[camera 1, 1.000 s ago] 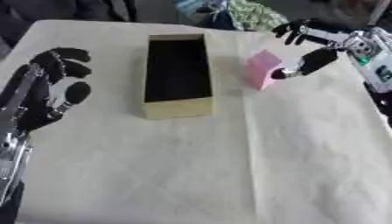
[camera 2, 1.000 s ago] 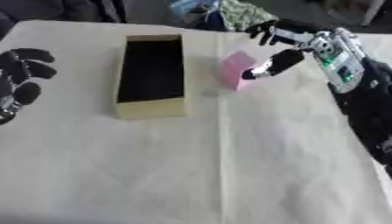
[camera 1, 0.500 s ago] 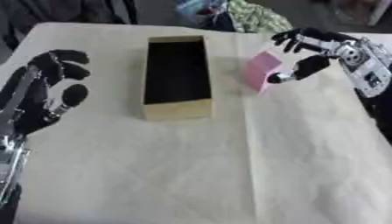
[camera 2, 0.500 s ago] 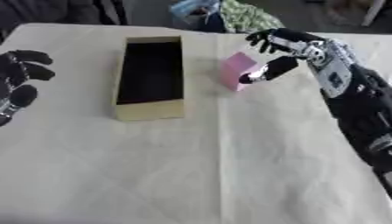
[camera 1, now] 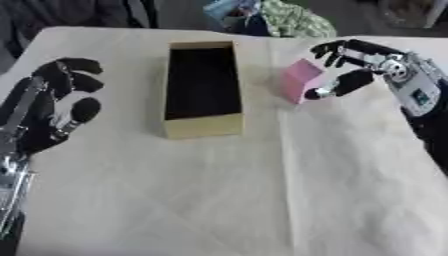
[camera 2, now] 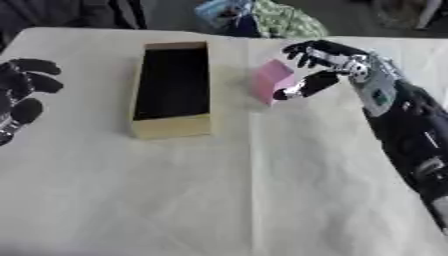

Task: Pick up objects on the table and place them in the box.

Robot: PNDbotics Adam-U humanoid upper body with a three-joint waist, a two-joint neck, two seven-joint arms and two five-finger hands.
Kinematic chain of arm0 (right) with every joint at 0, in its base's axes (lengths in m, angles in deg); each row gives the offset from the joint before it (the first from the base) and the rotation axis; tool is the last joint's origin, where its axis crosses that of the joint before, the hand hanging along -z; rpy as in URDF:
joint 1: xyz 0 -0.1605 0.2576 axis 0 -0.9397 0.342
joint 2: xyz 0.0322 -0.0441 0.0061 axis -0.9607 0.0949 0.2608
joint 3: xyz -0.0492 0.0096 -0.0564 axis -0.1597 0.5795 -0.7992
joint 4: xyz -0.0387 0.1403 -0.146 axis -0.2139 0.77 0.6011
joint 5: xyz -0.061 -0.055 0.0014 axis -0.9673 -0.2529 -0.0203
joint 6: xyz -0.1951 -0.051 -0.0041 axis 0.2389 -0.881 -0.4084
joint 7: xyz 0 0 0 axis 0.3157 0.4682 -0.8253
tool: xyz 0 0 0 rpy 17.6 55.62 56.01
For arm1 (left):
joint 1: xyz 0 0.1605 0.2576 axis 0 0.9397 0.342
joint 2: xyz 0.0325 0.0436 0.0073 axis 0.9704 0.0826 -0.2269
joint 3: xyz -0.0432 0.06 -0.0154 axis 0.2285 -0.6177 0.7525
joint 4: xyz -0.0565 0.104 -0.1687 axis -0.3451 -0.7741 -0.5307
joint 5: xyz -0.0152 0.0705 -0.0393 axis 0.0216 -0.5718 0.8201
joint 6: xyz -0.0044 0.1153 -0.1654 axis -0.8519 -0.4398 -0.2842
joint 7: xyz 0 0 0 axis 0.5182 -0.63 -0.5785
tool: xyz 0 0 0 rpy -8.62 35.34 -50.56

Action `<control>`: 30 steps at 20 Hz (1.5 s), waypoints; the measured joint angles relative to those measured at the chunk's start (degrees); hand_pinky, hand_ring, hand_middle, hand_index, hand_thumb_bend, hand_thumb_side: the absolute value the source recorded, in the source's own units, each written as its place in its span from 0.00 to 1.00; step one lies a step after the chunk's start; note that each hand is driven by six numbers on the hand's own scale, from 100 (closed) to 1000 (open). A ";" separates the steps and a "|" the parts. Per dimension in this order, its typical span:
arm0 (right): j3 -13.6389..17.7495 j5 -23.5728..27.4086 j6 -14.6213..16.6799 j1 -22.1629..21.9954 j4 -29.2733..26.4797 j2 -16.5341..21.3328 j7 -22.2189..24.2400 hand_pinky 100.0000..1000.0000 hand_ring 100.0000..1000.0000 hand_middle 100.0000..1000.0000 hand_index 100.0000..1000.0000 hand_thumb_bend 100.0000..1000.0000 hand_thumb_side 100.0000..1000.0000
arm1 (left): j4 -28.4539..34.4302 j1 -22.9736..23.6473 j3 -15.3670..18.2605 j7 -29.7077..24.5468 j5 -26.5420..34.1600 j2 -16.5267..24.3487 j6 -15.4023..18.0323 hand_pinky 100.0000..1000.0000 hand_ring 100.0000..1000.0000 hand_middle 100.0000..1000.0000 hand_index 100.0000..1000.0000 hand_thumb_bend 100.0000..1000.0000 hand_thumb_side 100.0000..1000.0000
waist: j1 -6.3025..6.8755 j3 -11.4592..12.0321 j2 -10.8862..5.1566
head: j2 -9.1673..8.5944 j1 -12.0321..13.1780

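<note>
Soft even light, faint shadows, overall blur.

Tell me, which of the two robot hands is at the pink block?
The right robot hand, beside the pink block right of the box. The left robot hand rests open at the table's left edge, far from it.

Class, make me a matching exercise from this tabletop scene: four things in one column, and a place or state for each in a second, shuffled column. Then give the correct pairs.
Things:
1. box
2. pink block
3. left hand
4. right hand

Places or states:
A. at the pink block's right side, thumb by its lower corner
B. open-topped, dark and empty inside
C. idle at the left edge, fingers curved to the right
D. on the table, just right of the box

Pairs: 1-B, 2-D, 3-C, 4-A
</note>
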 measured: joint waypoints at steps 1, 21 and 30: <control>0.02 -0.02 0.01 0.00 0.04 -0.04 -0.01 0.74 0.77 0.84 0.97 0.63 0.52 | 0.00 0.00 0.00 -0.01 0.00 0.00 0.00 0.69 0.62 0.65 0.75 0.81 0.68 | 0.01 0.00 0.00 | 0.00 -0.01; 0.35 -0.12 0.15 0.56 1.09 -1.97 -0.35 0.74 0.77 0.83 0.97 0.62 0.53 | 0.00 -0.02 -0.01 -0.21 0.04 -0.03 -0.01 0.69 0.62 0.65 0.75 0.81 0.68 | -0.05 0.20 0.20 | 0.00 -0.49; 0.78 -0.66 -0.09 0.56 2.08 -2.47 -1.12 0.73 0.75 0.81 0.95 0.59 0.52 | 0.00 -0.09 -0.01 -0.23 0.06 -0.05 0.00 0.69 0.62 0.64 0.75 0.81 0.68 | -0.08 0.44 0.35 | 0.00 -0.70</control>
